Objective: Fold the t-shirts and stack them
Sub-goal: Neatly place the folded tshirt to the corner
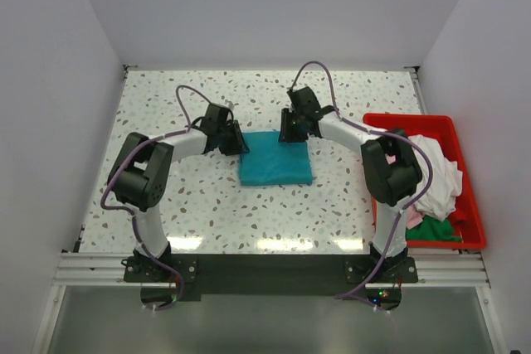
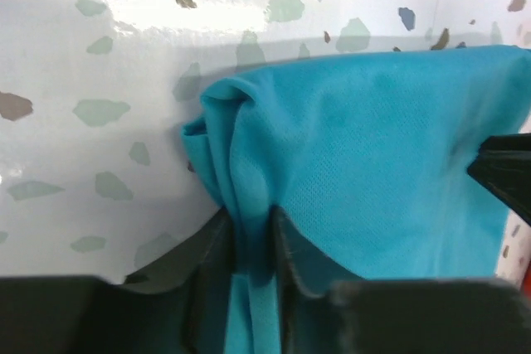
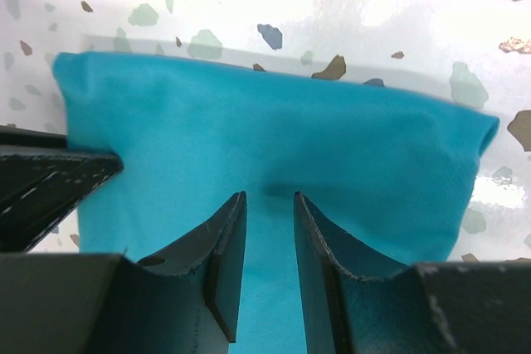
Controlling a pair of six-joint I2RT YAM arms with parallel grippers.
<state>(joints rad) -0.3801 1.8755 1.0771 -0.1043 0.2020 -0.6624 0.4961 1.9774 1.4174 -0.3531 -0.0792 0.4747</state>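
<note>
The left jaws are clamped on a bunched ridge of the teal t-shirt (image 1: 275, 169). The right jaws stand narrowly apart with teal cloth in the gap; whether they grip it cannot be told. The shirt lies folded square on the mid-counter (image 1: 207, 205). The right arm hides part of the heaped shirts (image 1: 436, 180) in the red bin (image 1: 390, 119).

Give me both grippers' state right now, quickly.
Left gripper: closed, pinching a bunched fold of the teal t-shirt.
Right gripper: narrowly apart on the same shirt; whether it grips cannot be told.
</note>
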